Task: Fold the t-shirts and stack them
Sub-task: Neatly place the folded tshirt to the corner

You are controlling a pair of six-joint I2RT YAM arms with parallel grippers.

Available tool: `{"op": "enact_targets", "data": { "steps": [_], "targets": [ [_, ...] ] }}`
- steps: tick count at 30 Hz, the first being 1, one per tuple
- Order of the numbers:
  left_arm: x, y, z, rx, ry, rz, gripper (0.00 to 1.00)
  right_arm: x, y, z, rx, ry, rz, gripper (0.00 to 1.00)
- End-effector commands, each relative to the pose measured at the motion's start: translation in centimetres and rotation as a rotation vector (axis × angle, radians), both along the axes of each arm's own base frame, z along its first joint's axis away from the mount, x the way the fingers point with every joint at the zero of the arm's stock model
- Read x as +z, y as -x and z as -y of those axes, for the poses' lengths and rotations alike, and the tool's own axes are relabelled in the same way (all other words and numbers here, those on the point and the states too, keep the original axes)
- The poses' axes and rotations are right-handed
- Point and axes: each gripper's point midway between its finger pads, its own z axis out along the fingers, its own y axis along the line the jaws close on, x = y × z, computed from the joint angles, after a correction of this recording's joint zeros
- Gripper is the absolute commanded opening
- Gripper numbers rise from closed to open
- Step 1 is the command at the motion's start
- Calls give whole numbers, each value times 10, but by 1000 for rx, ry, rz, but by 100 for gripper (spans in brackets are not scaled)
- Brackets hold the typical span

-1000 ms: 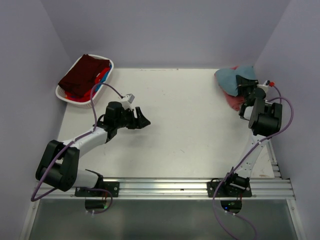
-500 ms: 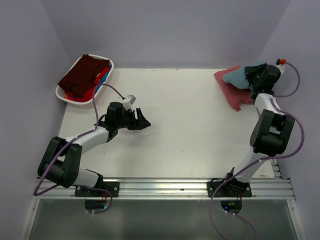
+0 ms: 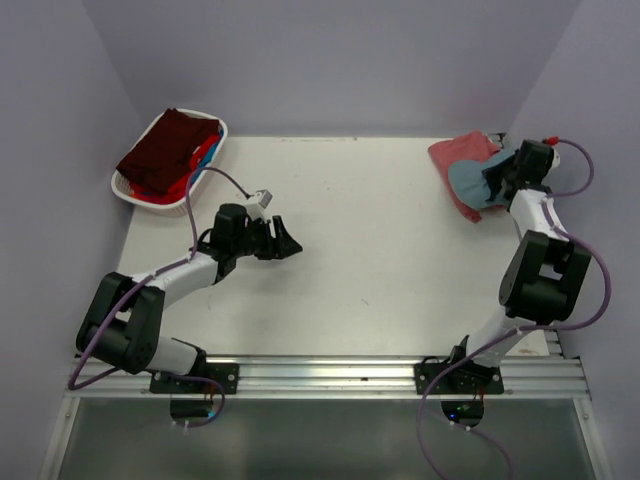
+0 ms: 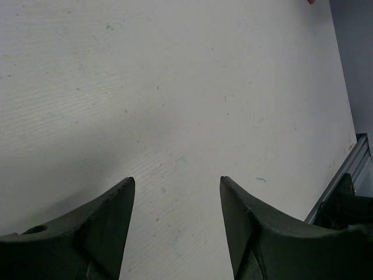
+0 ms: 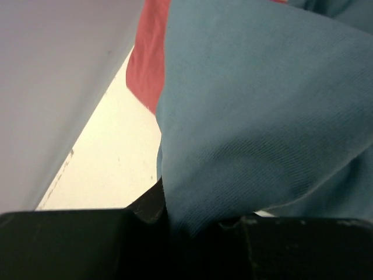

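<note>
At the far right corner a slate teal-blue t-shirt (image 3: 472, 182) lies on a salmon-red t-shirt (image 3: 457, 155). My right gripper (image 3: 495, 172) is shut on a fold of the teal-blue t-shirt (image 5: 262, 116), and the salmon-red cloth (image 5: 148, 52) shows behind it in the right wrist view. A dark maroon t-shirt (image 3: 165, 150) tops bright blue and red ones in the basket at far left. My left gripper (image 3: 290, 243) hangs open over the bare table (image 4: 175, 87), with nothing between its fingers (image 4: 111, 216).
The white oval basket (image 3: 130, 192) stands at the far left corner. Purple walls close in the back and both sides. A metal rail (image 3: 330, 372) runs along the near edge, by the arm bases.
My right arm swung out to the far right corner, carrying the teal-blue t-shirt over the salmon-red one, then drew it slightly nearer. The left gripper narrowed a little; its arm stayed put.
</note>
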Motion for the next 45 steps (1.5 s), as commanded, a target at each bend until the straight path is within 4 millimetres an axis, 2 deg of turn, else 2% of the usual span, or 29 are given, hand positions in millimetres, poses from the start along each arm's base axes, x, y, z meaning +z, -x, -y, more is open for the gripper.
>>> {"op": "enact_targets", "data": {
  "steps": [1,2,3,4,5,7,9,10,11,12,13,14,16,17,19,21,22,24,25,26,28,29,30,31,34,35,39,43,45],
  "targets": [
    [20,-7,1,-12,32,81,63,94,13,-24,74,28,315,0],
    [22,-8,1,-11,30,88,63,95,20,-30,87,23,328,0],
    [25,-9,0,-7,34,96,63,115,26,-38,121,53,369,0],
    [27,-9,0,-6,34,98,62,116,28,-48,147,61,354,0],
    [29,-10,0,-5,37,102,62,133,27,-52,161,78,374,0],
    [34,-11,0,-2,41,113,61,142,22,-60,204,84,367,0],
    [38,-13,2,-9,52,119,61,163,13,-66,224,104,372,0],
    [39,-13,3,-11,56,121,60,156,3,-66,218,105,341,0],
    [42,-15,3,-13,60,126,60,181,-9,-64,215,118,378,0],
    [41,-16,3,-12,61,122,60,187,-19,-63,210,105,380,0],
    [42,-17,3,-12,62,123,60,151,-42,-60,209,69,286,0],
    [41,-18,3,-13,64,119,60,195,-59,-57,204,109,361,0],
    [42,-21,1,-8,70,126,59,201,-92,-56,213,121,375,0],
    [41,-21,0,-8,75,119,59,206,-117,-57,219,135,427,0],
    [41,-23,-3,-2,81,123,57,212,-136,-56,191,176,484,0],
    [42,-23,-9,13,82,129,57,201,-138,-45,126,274,450,0],
    [42,-22,-11,19,82,130,57,198,-139,-49,122,303,452,0],
    [36,-20,-14,29,76,127,57,167,-129,-45,108,335,380,0],
    [34,-20,-14,29,77,120,56,165,-126,-45,95,349,397,0],
    [32,-18,-12,15,84,112,56,122,-118,-42,86,348,307,0],
    [26,-16,-9,3,94,89,54,98,-103,-38,57,352,246,0],
    [25,-13,-8,-6,100,83,53,66,-92,-37,57,349,171,0],
    [25,-13,-8,-7,103,86,52,63,-80,-33,27,358,147,0],
    [26,-12,-8,-7,107,87,52,36,-67,-35,30,353,85,0],
    [28,-11,-8,-10,110,93,52,27,-38,-31,-7,356,15,0],
    [29,-11,-8,-11,113,94,52,15,-26,-29,-18,364,-29,0],
    [31,-8,-8,-14,114,98,51,7,10,-16,-60,414,-188,0],
    [32,-6,-9,-9,110,98,51,28,19,-6,-90,469,-216,0],
    [33,-6,-10,-10,110,102,51,41,14,-1,-103,500,-219,0]
  ]
}}
